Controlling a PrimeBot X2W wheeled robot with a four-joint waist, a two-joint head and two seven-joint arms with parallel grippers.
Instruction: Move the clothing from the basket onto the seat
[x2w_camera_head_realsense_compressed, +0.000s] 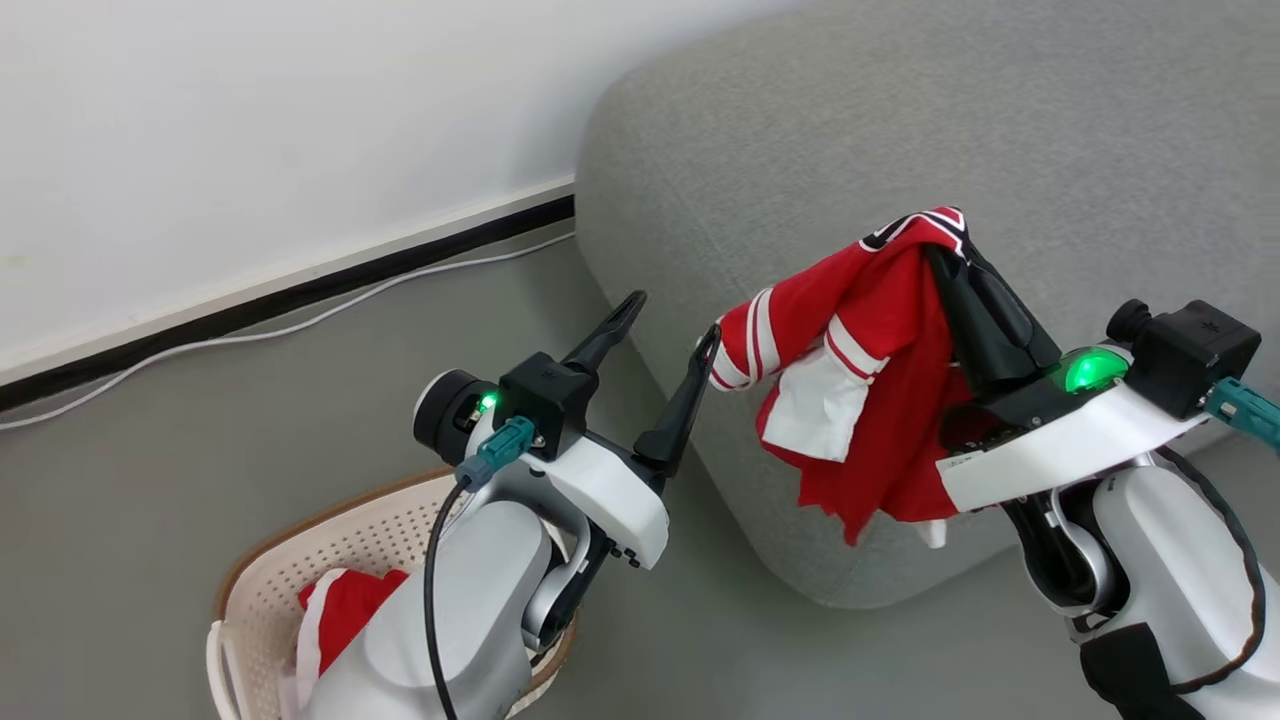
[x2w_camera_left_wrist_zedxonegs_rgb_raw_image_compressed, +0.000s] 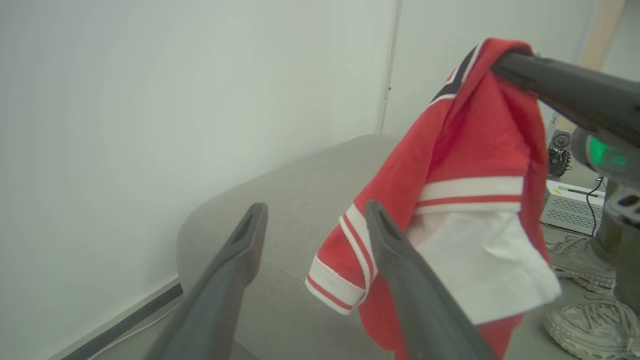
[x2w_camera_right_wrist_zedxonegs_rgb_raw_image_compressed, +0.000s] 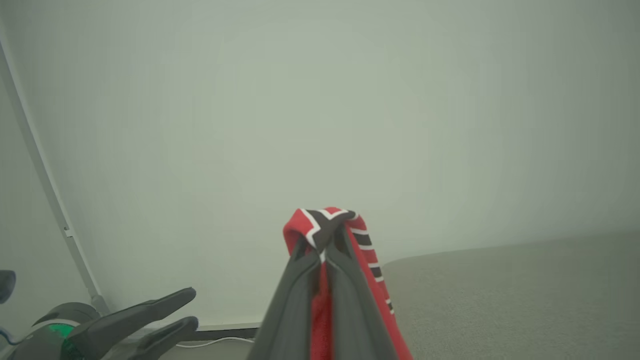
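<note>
The right fingers (x2w_camera_head_realsense_compressed: 955, 280) are clamped tight on a red shirt (x2w_camera_head_realsense_compressed: 880, 330) (white-striped sleeves dangling) by the grey sofa (x2w_camera_head_realsense_compressed: 1000, 120) edge; the left fingers (x2w_camera_head_realsense_compressed: 688, 395) gape wide, empty; another red garment (x2w_camera_head_realsense_compressed: 345, 605) lies in the basket (x2w_camera_head_realsense_compressed: 330, 540).

You have two grippers to count: the left gripper (x2w_camera_head_realsense_compressed: 673, 316) and the right gripper (x2w_camera_head_realsense_compressed: 940, 255). Each one has two dark fingers (x2w_camera_head_realsense_compressed: 605, 335), so that makes four fingers. You can see two green lights (x2w_camera_head_realsense_compressed: 1090, 370), one on each arm. There are two pieces of red clothing: the hanging piece (x2w_camera_head_realsense_compressed: 880, 330) and the basket piece (x2w_camera_head_realsense_compressed: 345, 605). There is one basket (x2w_camera_head_realsense_compressed: 300, 560), with one white handle (x2w_camera_head_realsense_compressed: 214, 665) that you can see. There is one grey seat (x2w_camera_head_realsense_compressed: 900, 120). One white cable (x2w_camera_head_realsense_compressed: 300, 325) lies on the floor. You can count two pale shoes (x2w_camera_left_wrist_zedxonegs_rgb_raw_image_compressed: 582, 262) and one white box (x2w_camera_left_wrist_zedxonegs_rgb_raw_image_compressed: 570, 205).
</note>
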